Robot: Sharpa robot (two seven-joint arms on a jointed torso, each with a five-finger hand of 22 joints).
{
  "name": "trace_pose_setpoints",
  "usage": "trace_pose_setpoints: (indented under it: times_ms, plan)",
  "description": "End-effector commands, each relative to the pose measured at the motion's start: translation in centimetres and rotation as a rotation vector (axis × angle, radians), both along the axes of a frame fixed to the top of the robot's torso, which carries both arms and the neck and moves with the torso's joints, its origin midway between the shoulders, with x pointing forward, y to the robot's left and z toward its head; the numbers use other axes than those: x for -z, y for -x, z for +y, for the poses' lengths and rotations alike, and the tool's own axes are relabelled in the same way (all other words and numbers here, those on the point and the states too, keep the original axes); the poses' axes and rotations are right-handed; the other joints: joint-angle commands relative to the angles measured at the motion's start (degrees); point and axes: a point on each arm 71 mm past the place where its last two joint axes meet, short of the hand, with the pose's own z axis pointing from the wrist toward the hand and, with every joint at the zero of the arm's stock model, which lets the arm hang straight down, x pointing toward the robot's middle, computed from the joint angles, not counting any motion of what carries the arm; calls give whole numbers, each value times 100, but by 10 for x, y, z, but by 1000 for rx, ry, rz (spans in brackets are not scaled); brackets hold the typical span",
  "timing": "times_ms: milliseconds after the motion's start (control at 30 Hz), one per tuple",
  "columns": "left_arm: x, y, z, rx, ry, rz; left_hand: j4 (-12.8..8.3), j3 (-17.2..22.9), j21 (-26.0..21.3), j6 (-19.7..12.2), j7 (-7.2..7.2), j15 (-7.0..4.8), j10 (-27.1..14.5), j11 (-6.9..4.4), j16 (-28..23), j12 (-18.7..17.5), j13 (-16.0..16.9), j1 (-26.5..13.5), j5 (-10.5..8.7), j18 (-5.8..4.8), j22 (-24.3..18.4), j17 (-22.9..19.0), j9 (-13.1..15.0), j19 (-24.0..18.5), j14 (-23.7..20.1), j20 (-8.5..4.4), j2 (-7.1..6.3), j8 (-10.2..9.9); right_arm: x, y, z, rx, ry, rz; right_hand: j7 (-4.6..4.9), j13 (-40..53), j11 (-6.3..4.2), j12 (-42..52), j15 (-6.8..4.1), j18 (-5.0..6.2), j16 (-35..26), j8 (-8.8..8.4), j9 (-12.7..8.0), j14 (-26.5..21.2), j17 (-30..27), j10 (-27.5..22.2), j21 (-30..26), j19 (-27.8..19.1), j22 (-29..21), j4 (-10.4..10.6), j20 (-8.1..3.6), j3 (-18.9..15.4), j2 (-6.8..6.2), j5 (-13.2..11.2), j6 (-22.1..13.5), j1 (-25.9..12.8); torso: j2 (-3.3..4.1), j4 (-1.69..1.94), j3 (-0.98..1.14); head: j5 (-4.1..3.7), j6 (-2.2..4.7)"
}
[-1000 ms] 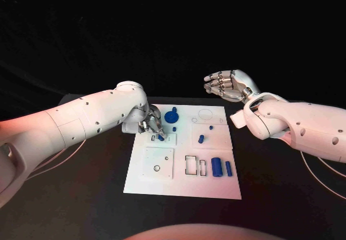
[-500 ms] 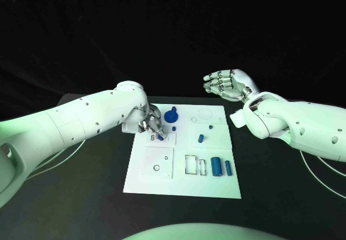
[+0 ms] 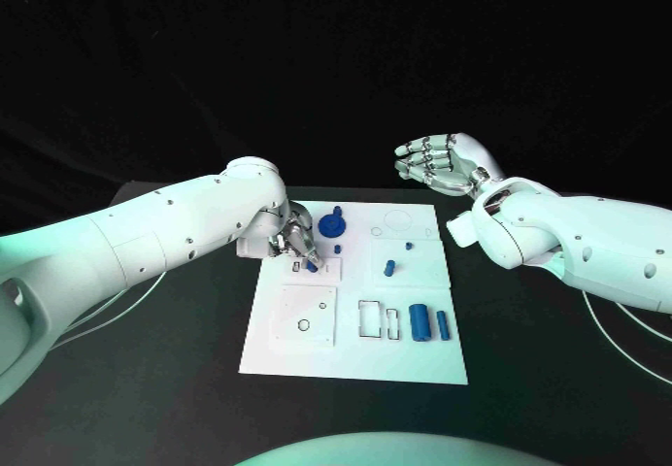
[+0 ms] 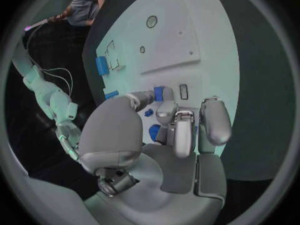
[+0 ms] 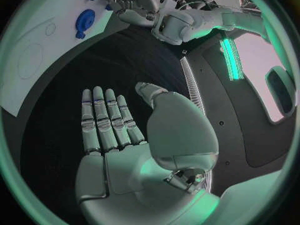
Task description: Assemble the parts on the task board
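Near edge of white task board: two loose blue cylinders, unplaced; mid-board, left hand fingertips pinching small blue part at a slot; beyond, blue round knob seated; right hand raised, fingers apart, empty; assembly judged early

Left arm reaching forward with its hand lowered and fingers curled downward; right arm bent, its hand raised, palm open, fingers extended side by side.

Small blue parts lie on white task board.
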Motion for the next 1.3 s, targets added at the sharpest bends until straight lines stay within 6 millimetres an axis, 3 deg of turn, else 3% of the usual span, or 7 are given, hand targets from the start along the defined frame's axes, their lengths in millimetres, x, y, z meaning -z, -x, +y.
trace_pose_setpoints:
  times_ms: [33,433,900,1133,1300]
  plan:
    - [14,4,1,8,-33,25,-864,818,22,47,-70,-44,46,-7,19,56,40,-202,-24,-45,3,1449,-13,45,569,-12,-4,12,-1,1,1,-17,-1,-4,473,-5,34,-37,28,-29,-39,-39,-5,-8,-5,-6,-20,-19,-5,0,31,-46,11,38,34,-29,1,-1,2,-3,-1]
    - [14,4,4,8,-42,29,-522,242,22,121,-112,-72,35,-38,17,59,60,-615,-45,-47,16,1444,-59,51,567,-40,-115,-16,-1,1,1,-15,-1,-4,476,-10,36,-44,30,-31,-49,-45,-10,-8,-13,-7,-26,-19,-15,5,31,-60,9,42,32,-42,3,6,-2,-7,-10]
    - [15,4,5,13,-52,36,-258,-252,26,189,-117,-77,48,-42,20,80,113,-804,-62,-51,34,1452,-100,59,570,-49,-205,-46,-1,1,0,-15,-1,-3,480,-17,40,-53,33,-33,-65,-55,-18,-5,-25,-8,-35,-18,-30,15,32,-87,1,45,31,-67,3,-3,-4,-4,-16]
    - [17,4,6,14,-58,38,6,-578,26,225,-117,-78,55,-41,23,88,137,-908,-63,-52,43,1461,-129,64,572,-50,-193,-71,-1,1,0,-16,-2,-4,481,-19,41,-57,34,-34,-72,-59,-22,-3,-30,-9,-38,-16,-37,21,32,-99,-1,46,30,-79,3,-3,0,-14,-29]
    - [18,4,7,14,-63,39,81,-671,33,237,-119,-79,62,-42,24,94,151,-919,-62,-54,57,1465,-135,71,573,-51,-188,-74,-1,1,0,-16,-1,-5,483,-21,43,-63,36,-35,-82,-65,-27,-3,-37,-11,-42,-15,-46,28,32,-115,-4,47,28,-93,1,3,0,-18,-33]
